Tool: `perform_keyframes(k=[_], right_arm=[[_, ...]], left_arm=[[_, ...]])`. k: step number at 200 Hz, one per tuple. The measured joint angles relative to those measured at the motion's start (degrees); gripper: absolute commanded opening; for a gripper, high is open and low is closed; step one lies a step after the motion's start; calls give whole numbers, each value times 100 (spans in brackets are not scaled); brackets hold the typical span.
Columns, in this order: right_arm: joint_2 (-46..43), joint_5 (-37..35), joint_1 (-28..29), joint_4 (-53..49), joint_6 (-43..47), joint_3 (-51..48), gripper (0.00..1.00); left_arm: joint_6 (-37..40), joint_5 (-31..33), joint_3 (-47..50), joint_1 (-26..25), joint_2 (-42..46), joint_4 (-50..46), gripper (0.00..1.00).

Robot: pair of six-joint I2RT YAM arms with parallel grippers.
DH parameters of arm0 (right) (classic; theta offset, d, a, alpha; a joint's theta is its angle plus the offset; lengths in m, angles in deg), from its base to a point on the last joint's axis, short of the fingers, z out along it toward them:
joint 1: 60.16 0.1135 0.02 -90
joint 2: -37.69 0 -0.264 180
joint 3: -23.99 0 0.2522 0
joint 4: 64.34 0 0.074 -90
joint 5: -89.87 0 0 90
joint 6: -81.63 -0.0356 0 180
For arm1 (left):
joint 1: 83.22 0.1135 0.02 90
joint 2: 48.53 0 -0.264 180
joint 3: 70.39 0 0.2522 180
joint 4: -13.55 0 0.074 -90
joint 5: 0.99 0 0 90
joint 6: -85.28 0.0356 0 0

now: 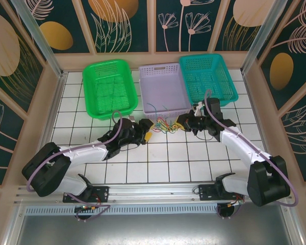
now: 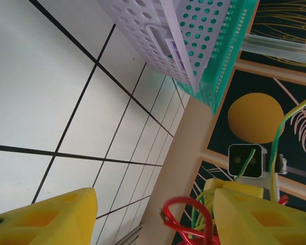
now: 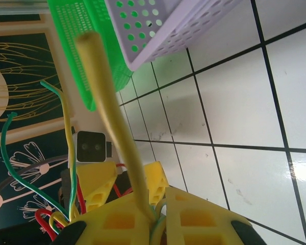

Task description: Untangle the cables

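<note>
Between left pincer (image 1: 149,134), right pincer (image 1: 180,123): cables (image 1: 163,125).

White-tiled worktop (image 1: 168,163) in a painted enclosure
Dark floral wall panels (image 1: 122,25) in pale frames stood from nine round to three o'clock.

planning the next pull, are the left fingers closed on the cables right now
No, the left fingers stand wide apart with bare tile showing between them, the cables bunched beside one finger.
</note>
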Motion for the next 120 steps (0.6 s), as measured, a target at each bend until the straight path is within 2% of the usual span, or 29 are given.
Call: perform_keyframes(k=[32,41,51,85,120], right_arm=[[0,2,20,50,-131,-136,0],[0,2,39,83,-166,-166,0],[0,2,74,92,-216,-177,0],[-2,-129,105,4,-155,-153,0],[-11,-1239,-15,-1309,479,273,0]], left_arm=[[-149,-17,0,0,-28,133,36],[-131,-33,0,0,-66,166,21],[-146,-28,0,0,-107,190,0],[-52,136,-13,0,-13,-96,0],[614,1187,-356,85,1204,-2153,0]])
